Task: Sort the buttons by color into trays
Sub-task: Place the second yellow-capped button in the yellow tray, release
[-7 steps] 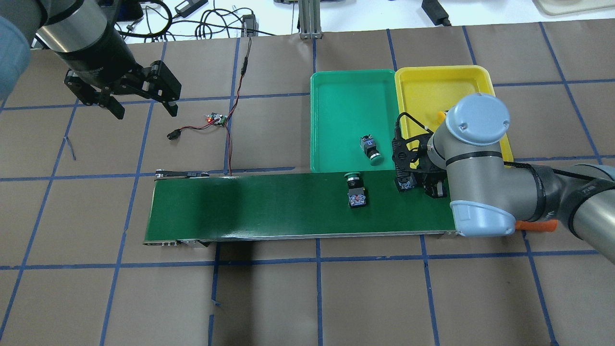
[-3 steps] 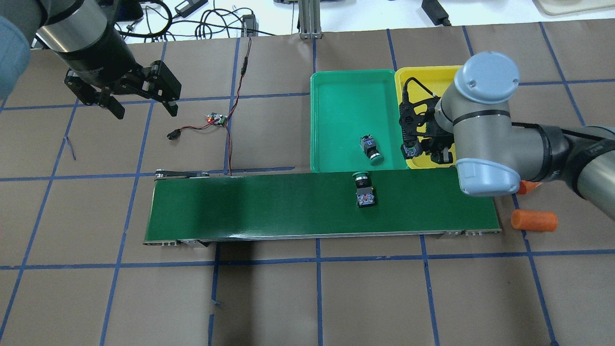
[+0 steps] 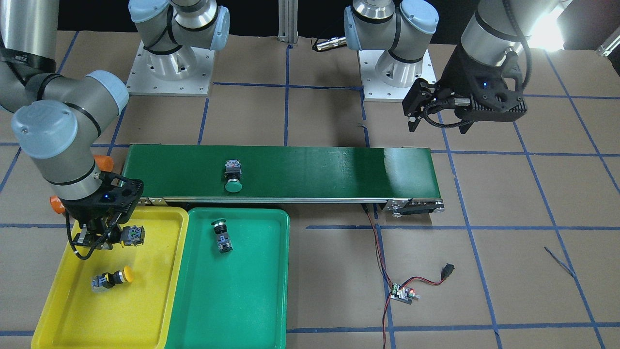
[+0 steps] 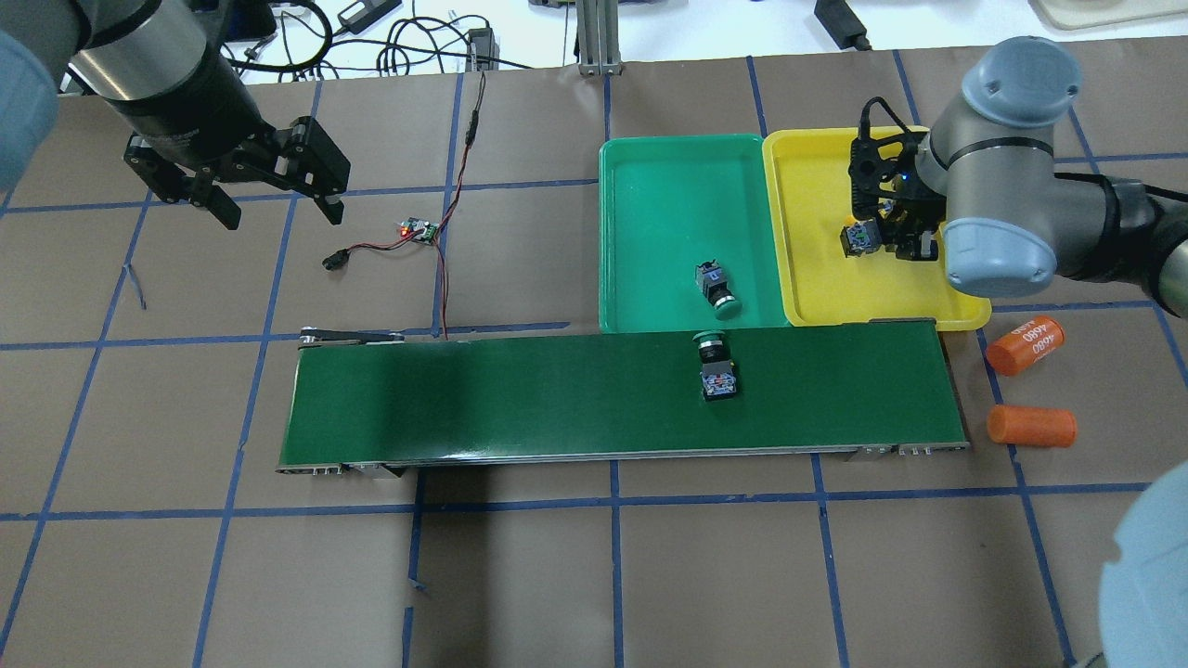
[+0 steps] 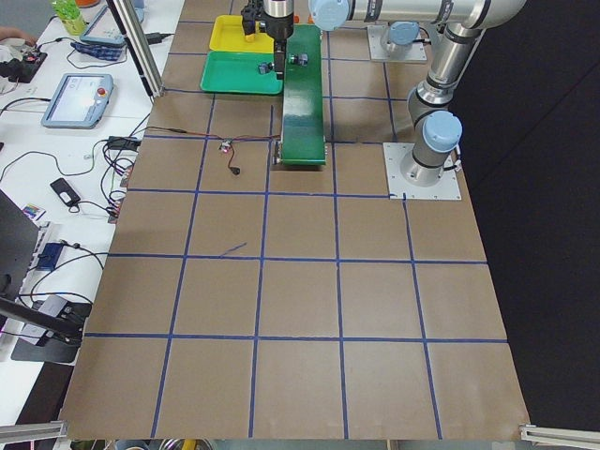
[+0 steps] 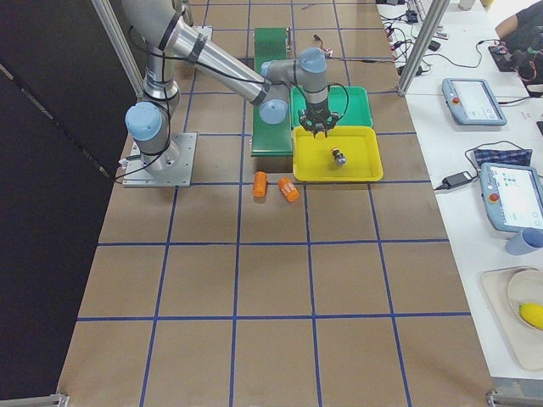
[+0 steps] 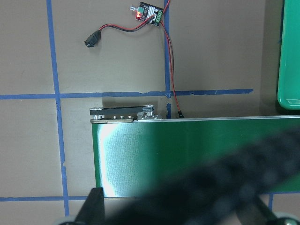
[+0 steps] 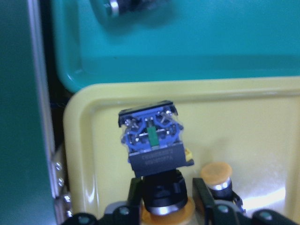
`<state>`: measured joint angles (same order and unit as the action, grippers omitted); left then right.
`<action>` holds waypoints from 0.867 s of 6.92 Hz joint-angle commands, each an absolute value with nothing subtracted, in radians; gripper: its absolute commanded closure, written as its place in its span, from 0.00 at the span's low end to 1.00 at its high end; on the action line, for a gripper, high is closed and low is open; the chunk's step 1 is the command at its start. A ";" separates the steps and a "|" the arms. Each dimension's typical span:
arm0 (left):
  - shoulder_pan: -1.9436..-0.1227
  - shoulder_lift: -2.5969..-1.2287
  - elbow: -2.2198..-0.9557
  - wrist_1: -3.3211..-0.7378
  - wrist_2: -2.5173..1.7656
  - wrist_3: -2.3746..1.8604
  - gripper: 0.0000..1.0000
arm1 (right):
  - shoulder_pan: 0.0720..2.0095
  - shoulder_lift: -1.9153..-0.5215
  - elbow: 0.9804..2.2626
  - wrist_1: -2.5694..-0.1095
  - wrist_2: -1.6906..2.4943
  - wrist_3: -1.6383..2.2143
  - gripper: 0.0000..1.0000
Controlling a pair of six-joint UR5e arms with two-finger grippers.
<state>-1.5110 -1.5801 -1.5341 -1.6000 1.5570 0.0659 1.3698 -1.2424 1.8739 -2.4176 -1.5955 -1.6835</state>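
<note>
Yellow button [image 8: 152,140] clamped in our right hand [image 8: 166,194], hanging over the yellow tray [image 3: 121,315] where its twin [image 3: 114,278] already lies. One green button [image 3: 222,236] is in the green tray [image 3: 242,300], the other green button [image 3: 233,177] waits on the belt [image 3: 315,169]. We judge it half done. Left hand [image 4: 278,211] hovers spread, empty.

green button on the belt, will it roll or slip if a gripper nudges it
The green button lies on its side on the conveyor belt, so its round cap may let it pivot if nudged. The squarish switch block probably resists rolling. It looks rigid, likely light.
</note>
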 commanded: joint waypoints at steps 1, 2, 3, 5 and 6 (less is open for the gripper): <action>-1.511 -1.580 -1.534 -1.600 1.557 0.066 0.00 | 1.347 -1.209 1.865 -2.424 -1.586 -1.732 0.01; -1.511 -1.582 -1.534 -1.600 1.557 0.066 0.00 | 1.353 -1.218 1.871 -2.421 -1.592 -1.726 0.00; -1.511 -1.580 -1.534 -1.600 1.557 0.066 0.00 | 1.361 -1.239 1.881 -2.410 -1.592 -1.715 0.00; -1.511 -1.580 -1.534 -1.600 1.557 0.066 0.00 | 1.364 -1.335 1.911 -2.288 -1.589 -1.613 0.00; -1.511 -1.580 -1.534 -1.600 1.557 0.066 0.00 | 1.373 -1.385 1.925 -2.225 -1.589 -1.480 0.00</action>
<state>-1.5110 -1.5804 -1.5340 -1.5999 1.5570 0.0659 1.3645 -1.3204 1.9062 -2.3086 -1.5899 -1.6167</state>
